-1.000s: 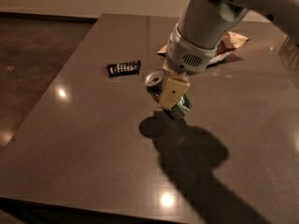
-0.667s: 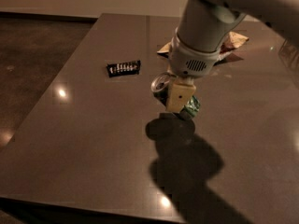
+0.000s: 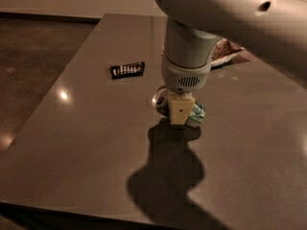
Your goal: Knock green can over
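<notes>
The green can (image 3: 195, 114) is on its side in my gripper, just above the dark table (image 3: 96, 143), near the middle. Its silver top (image 3: 159, 100) faces left and its green body points right. My gripper (image 3: 181, 110) hangs straight down from the grey wrist (image 3: 187, 75) and has its fingers around the can's middle. The gripper's cream end hides the can's centre. Its shadow falls on the table just in front.
A small black flat wrapper with white marks (image 3: 127, 70) lies to the left of the can. A brown-and-cream snack bag (image 3: 225, 51) lies behind the arm at the right. The table's left edge runs diagonally beside a dark floor (image 3: 33, 56).
The arm has swung from a slant to nearly upright over the can, and it fills more of the view. The can and gripper sit lower in the frame than before.
</notes>
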Controlling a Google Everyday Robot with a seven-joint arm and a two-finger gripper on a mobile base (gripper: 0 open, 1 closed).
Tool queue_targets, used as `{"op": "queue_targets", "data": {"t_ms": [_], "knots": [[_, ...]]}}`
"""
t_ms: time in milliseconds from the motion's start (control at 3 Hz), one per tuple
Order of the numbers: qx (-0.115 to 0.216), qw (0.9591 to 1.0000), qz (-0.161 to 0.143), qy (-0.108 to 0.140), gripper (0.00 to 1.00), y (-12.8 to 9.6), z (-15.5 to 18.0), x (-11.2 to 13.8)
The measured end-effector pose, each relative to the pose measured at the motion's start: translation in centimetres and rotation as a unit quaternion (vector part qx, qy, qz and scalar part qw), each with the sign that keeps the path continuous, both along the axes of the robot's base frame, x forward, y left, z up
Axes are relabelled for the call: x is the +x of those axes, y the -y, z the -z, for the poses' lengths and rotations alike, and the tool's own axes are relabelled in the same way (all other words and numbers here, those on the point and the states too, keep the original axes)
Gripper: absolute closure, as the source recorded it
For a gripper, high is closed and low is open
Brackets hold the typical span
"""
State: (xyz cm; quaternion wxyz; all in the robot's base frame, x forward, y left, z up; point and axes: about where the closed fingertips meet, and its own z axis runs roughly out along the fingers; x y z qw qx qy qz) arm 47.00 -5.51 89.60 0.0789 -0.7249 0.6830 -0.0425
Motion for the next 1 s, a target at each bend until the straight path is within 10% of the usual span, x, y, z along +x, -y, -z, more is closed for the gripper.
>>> {"op": "queue_targets", "data": {"t_ms": [333, 1000], "knots": [[0.000, 1.0000, 0.000, 0.003, 0.07, 0.03, -0.10, 0.05], [0.001, 1.0000, 0.000, 0.005, 0.00, -0.03, -0.19, 0.06]]}}
